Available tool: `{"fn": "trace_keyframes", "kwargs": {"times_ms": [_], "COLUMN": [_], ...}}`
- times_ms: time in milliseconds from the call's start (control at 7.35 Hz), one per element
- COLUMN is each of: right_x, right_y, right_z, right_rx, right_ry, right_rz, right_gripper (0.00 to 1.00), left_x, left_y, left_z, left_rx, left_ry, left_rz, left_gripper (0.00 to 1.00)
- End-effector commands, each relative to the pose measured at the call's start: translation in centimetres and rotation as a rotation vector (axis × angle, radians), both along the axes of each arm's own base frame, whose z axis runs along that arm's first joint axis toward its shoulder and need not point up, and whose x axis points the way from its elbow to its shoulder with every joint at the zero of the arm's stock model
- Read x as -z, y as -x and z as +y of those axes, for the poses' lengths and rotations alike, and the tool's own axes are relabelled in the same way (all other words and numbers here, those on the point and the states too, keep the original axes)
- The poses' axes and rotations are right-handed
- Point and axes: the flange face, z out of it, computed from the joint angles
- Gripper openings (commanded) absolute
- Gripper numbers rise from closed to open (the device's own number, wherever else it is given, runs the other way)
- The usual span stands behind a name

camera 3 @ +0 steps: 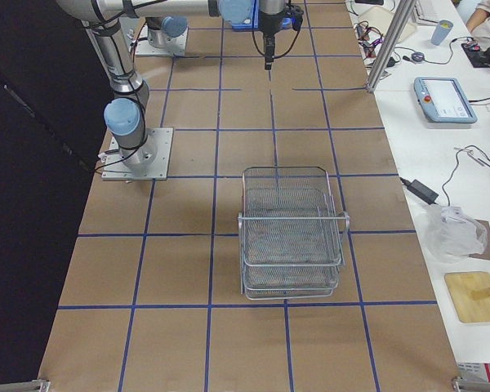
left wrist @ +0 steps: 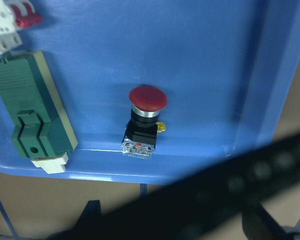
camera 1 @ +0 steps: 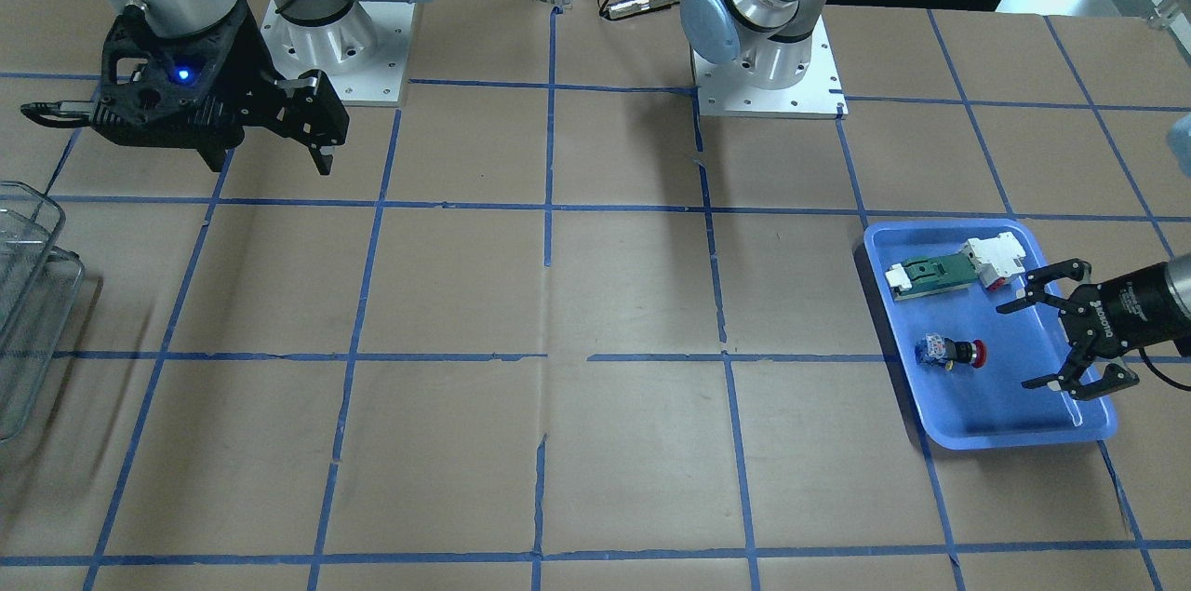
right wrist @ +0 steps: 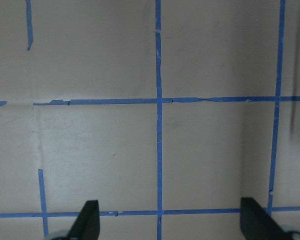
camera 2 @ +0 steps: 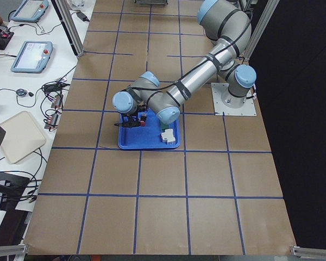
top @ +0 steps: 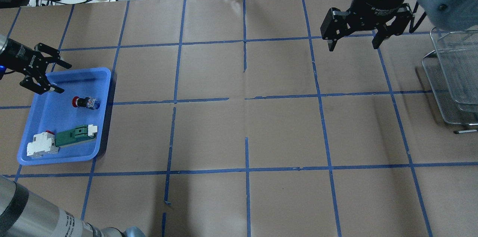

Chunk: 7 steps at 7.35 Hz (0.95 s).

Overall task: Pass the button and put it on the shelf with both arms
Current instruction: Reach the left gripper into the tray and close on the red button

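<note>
- The left gripper [top: 64,78], lettered ROBOTIQ in white, is spread wide and holds nothing.
- A blue tray [top: 106,80] at the worktop's left end holds the button [top: 86,102] and a green-and-white module [top: 74,136].
- The button lies on its side: red mushroom head, black collar, blue-and-clear block.
- The right gripper [top: 353,47] is spread wide with nothing in it, near the wire shelf [camera 3: 292,237].

The table [top: 239,136] is a broad flat top covered in brown paper, ruled into large squares by strips of blue tape, a few of them torn or broken. Towards the robot's left end a shallow blue plastic tray [top: 56,114] with rounded corners sits flat on the paper. Well apart from it, at the robot's right end, stands a silver wire-mesh shelf [camera 3: 290,245] with stacked tiers. Along the robot's edge a pale square metal base plate [camera 1: 809,93] is bolted down, and a second plate [camera 1: 372,74] sits further along.
</note>
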Motion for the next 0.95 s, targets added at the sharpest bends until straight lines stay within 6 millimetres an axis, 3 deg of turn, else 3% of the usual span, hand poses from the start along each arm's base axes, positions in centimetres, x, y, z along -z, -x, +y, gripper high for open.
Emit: {"fn": "trace_keyframes", "kwargs": {"times_ms": [0, 816], "right_x": [0.0, 0.5], "right_y": [0.0, 0.1], "right_z": [0.0, 0.0], "right_rx": [0.000, -0.006], "right_ry": [-0.001, -0.007], "right_rz": [0.000, 0.002], "right_gripper": [1.00, 1.00], "left_x": [2.1, 6.8], "left_y": [-1.5, -3.2], "left_z": [0.3, 2.4], "left_rx": [0.008, 0.068], "left_ry": [0.001, 0.015], "left_rz": [0.024, 0.068], "left_gripper": [1.00, 1.00]}}
